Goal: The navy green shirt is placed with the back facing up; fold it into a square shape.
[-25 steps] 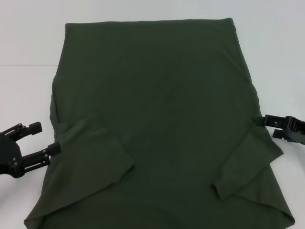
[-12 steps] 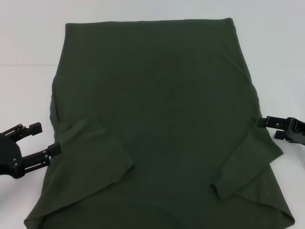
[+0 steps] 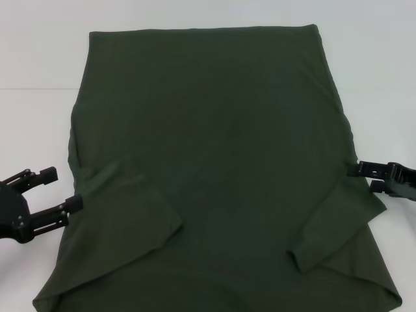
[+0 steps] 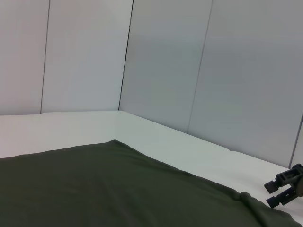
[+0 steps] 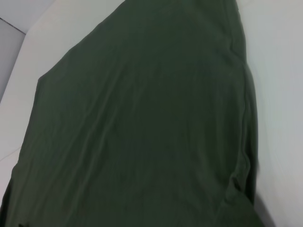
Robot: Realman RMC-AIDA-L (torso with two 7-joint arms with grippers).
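Note:
The navy green shirt (image 3: 208, 162) lies flat on the white table, plain side up, with both sleeves folded inward over its near half. My left gripper (image 3: 62, 188) stands open just off the shirt's left edge, beside the folded left sleeve. At the right edge my right gripper (image 3: 364, 177) is open, its upper fingertip touching the cloth's border. The left wrist view looks across the shirt (image 4: 94, 189) to the right gripper (image 4: 279, 189), whose fingers are apart. The shirt (image 5: 142, 132) fills most of the right wrist view.
The white table (image 3: 39, 58) shows bare around the shirt at the left, right and far side. Grey wall panels (image 4: 165, 61) stand behind the table. The shirt's near collar end runs off the bottom of the head view.
My right gripper has drifted slightly nearer along the shirt's right edge. The left gripper and the shirt have stayed put.

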